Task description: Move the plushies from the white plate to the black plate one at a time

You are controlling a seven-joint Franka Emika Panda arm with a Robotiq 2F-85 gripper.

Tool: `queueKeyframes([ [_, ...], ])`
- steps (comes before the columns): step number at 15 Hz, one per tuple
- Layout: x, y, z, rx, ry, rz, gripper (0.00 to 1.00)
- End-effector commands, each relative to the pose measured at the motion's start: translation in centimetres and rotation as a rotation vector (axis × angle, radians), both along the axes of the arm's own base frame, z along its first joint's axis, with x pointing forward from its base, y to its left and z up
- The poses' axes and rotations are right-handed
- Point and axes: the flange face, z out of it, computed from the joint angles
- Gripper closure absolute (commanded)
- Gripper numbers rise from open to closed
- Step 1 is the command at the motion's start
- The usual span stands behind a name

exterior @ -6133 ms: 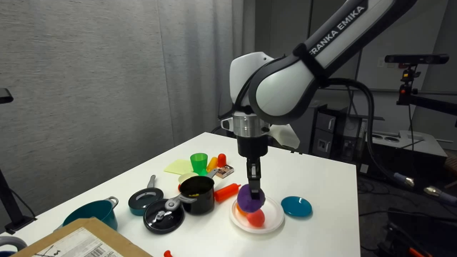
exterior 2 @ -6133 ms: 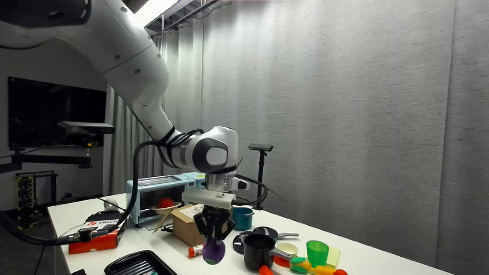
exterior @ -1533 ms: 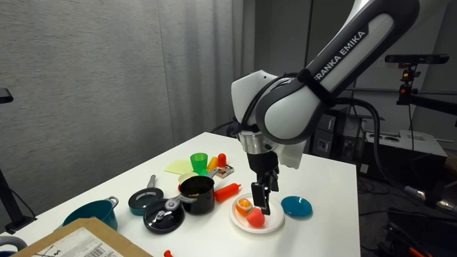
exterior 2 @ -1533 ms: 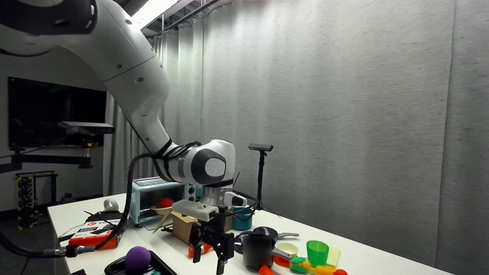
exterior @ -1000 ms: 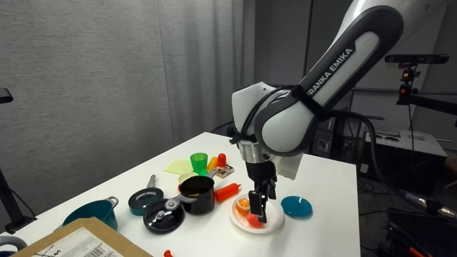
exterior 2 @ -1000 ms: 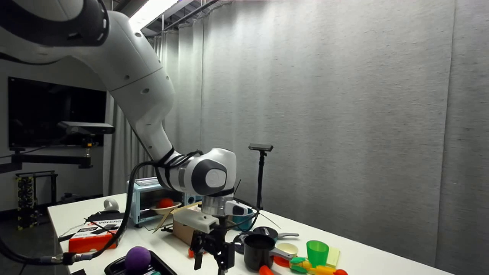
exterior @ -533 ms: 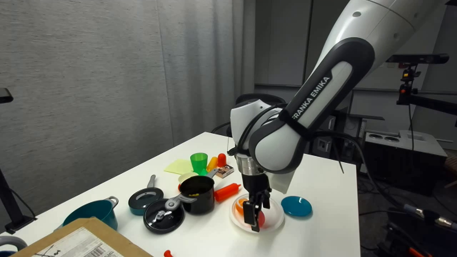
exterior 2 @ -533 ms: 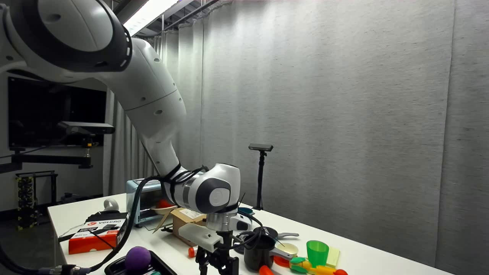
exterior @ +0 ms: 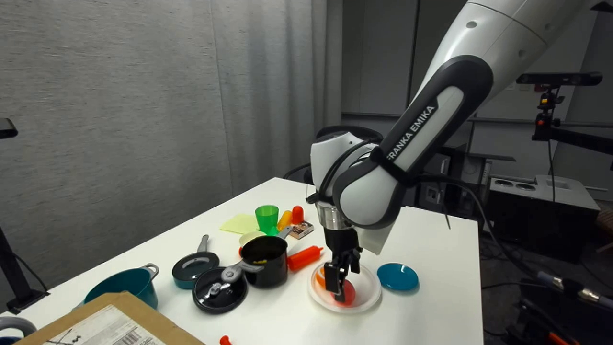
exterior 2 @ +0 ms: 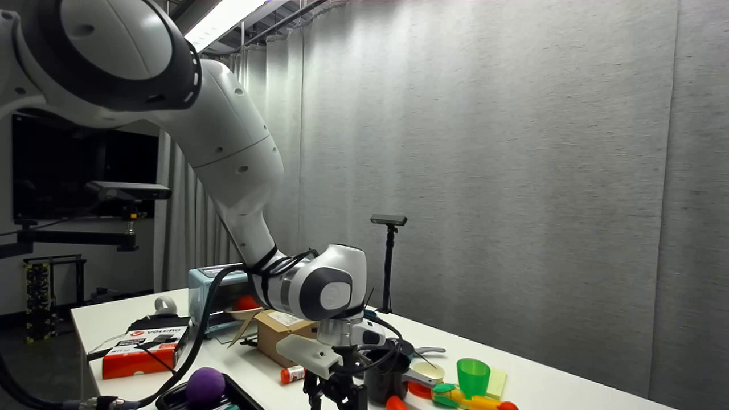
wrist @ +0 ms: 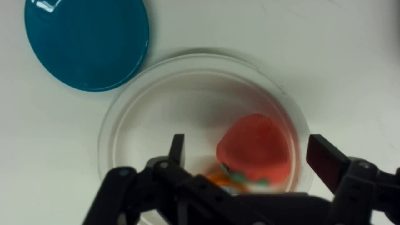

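The white plate (exterior: 371, 287) holds the red plushie (exterior: 349, 293), which has green leaves, and the orange plushie (exterior: 320, 278). My gripper (wrist: 247, 140) stands open over that plate, its fingers (wrist: 325, 159) spread to either side of the red plushie (wrist: 254, 143) without visible contact. Partly covered by the gripper in the wrist view, the orange plushie (wrist: 220, 178) lies beside the red one. In an exterior view the purple plushie (exterior 2: 205, 386) rests in the black plate (exterior 2: 239, 393), a ridged tray cut off by the lower frame edge.
A blue disc (exterior: 397, 277) lies close to the white plate. On its opposite side are a red bottle (exterior: 305, 258), a black pot (exterior: 266, 270) and a pot lid (exterior: 218, 299). A cardboard box (exterior 2: 276, 336) stands behind the gripper in an exterior view.
Several seconds ago my gripper held the purple plushie above the white plate; it was later let go in the black plate. The open gripper has since come down around the red plushie, lately shifting slightly.
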Motion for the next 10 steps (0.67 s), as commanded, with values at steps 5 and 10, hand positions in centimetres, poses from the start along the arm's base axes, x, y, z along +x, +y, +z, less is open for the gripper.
queueKeyframes([
  [5, 0.17, -1.55, -0.36, -0.011, -0.025, -0.021, 0.61],
  [10, 0.28, -0.61, -0.13, 0.024, -0.014, 0.02, 0.96],
])
